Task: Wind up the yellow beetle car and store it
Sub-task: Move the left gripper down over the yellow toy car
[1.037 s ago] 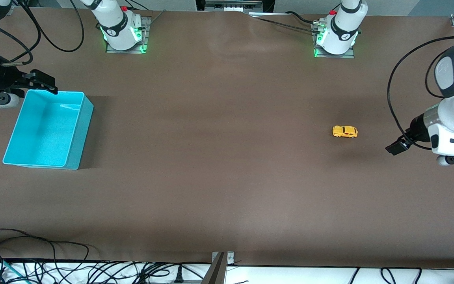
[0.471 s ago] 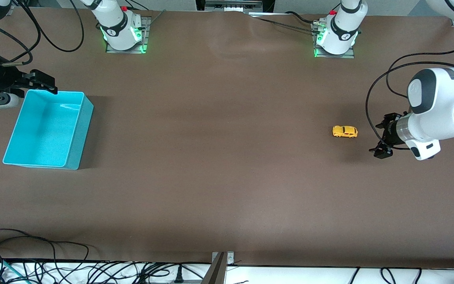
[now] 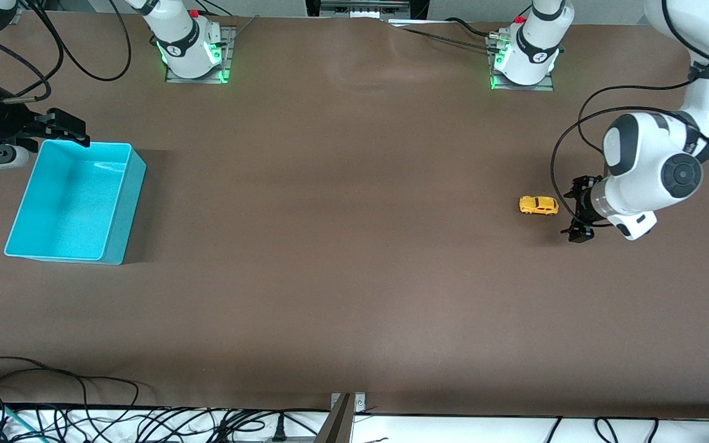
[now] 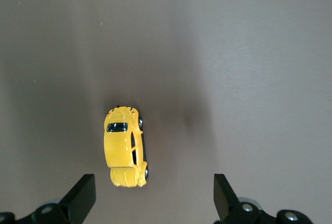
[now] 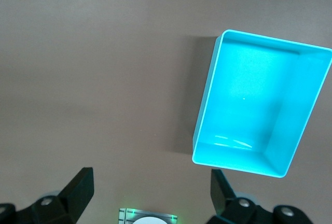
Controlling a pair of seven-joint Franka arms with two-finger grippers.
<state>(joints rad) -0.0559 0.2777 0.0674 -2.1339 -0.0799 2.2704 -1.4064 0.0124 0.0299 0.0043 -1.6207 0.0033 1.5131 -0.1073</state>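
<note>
While its fingers stand spread wide with nothing between them, the left gripper [image 3: 578,209] hangs low over the table [image 3: 354,277] toward the left arm's end, just beside the yellow beetle car [image 3: 538,205] but not touching it. In the left wrist view the car [image 4: 125,148] sits on its wheels close to one fingertip [image 4: 83,195], with bare brown surface all around it. A long open stretch of table separates it from the cyan bin [image 3: 117,203], which stands near the edge at the right arm's end and holds nothing. The right gripper [image 3: 62,128] waits over the bin's corner nearest the bases, fingers spread and empty.
</note>
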